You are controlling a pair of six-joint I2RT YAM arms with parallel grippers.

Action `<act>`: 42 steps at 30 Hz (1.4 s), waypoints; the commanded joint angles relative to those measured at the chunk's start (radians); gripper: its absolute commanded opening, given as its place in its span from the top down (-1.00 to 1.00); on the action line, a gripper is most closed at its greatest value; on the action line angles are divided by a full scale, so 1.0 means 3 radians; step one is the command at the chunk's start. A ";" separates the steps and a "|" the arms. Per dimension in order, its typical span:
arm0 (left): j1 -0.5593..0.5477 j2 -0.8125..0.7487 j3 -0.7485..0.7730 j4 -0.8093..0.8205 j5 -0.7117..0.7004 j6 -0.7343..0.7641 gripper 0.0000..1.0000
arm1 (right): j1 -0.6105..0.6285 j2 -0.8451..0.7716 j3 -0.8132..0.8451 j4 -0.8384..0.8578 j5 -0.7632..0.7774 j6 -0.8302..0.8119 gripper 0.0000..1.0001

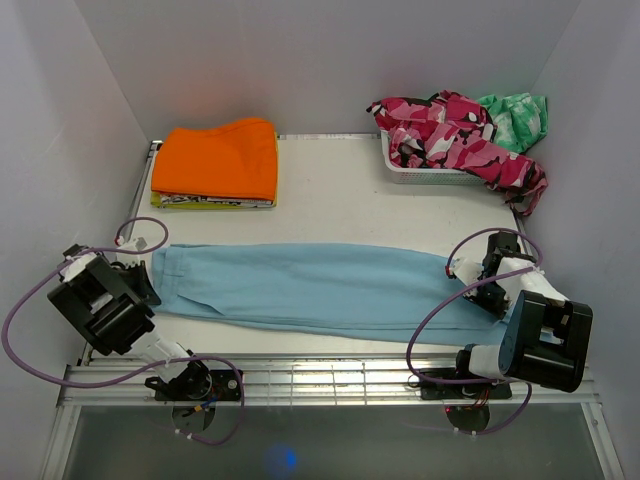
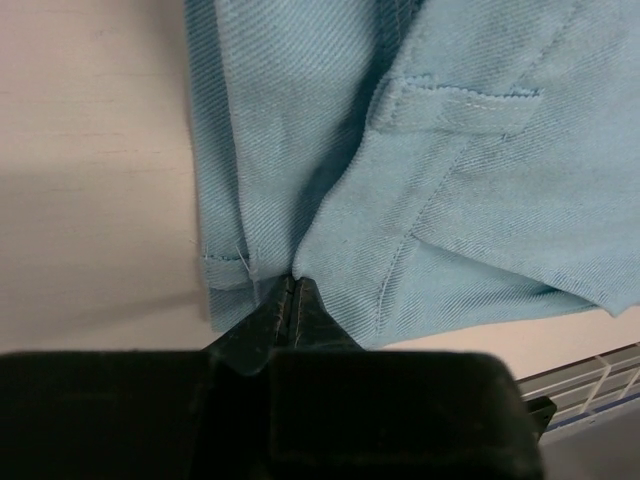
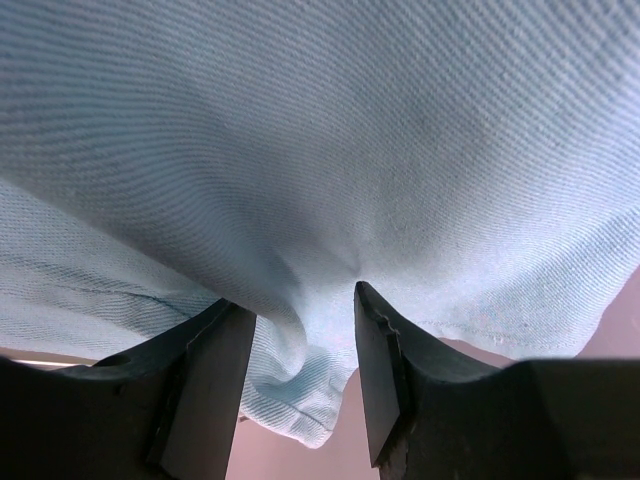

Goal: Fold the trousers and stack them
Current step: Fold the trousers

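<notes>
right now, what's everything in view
trousers: one, light blue, laid flat along the near side
folded garment: one, orange, far left
basket: one, white, far right
camouflage garment: one, pink, draped over the basket
crumpled cloth: one, green, behind the camouflage garment
table: one, white, under it all
left gripper: one, black, shut on the trousers' left end
right gripper: one, black, jaws apart, trouser cloth between
</notes>
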 commanded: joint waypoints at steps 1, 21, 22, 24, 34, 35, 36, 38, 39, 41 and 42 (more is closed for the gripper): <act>0.0015 -0.0183 0.0057 -0.0011 0.0046 0.0059 1.00 | 0.0049 0.0085 -0.0096 -0.0004 -0.0606 0.0063 -0.02; 0.0087 -0.0045 0.0236 0.0382 -0.0327 0.0120 1.00 | 0.0049 -0.0129 -0.0107 -0.0198 -0.0753 -0.0009 -0.37; 0.0081 -0.0025 0.0216 0.0438 -0.0347 0.0115 1.00 | 0.0049 -0.0190 -0.0061 -0.0259 -0.0800 -0.0004 -0.42; 0.0087 0.0052 0.0180 0.0464 -0.0337 0.0110 1.00 | 0.0049 -0.0262 0.0103 -0.0489 -0.0993 0.0017 -0.53; 0.0087 0.0140 0.0159 0.0623 -0.0460 0.0039 0.79 | 0.0044 -0.0640 0.0972 -0.1466 -0.1455 0.0165 -0.59; 0.0087 0.0104 0.0184 0.0603 -0.0435 0.0064 0.52 | 0.0039 -0.0661 0.0988 -0.1482 -0.1450 0.0170 -0.59; 0.0087 0.0058 0.0205 0.0572 -0.0384 0.0084 0.37 | 0.0034 -0.0687 0.1003 -0.1492 -0.1449 0.0180 -0.59; 0.0087 -0.0085 0.0342 0.0419 -0.0297 0.0115 -0.11 | -0.0022 -0.0687 0.1070 -0.1563 -0.1475 0.0201 -0.59; 0.0087 -0.0131 0.0424 0.0332 -0.0150 0.0131 -0.28 | -0.0053 -0.0667 0.1090 -0.1594 -0.1490 0.0201 -0.59; 0.0087 -0.0259 0.0735 -0.0112 0.0137 0.0268 -0.67 | -0.0160 -0.0651 0.1126 -0.1717 -0.1567 0.0170 -0.56; 0.0087 -0.0310 0.0838 -0.0250 0.0442 0.0441 -0.70 | -0.0196 -0.0636 0.1121 -0.1778 -0.1592 0.0044 -0.48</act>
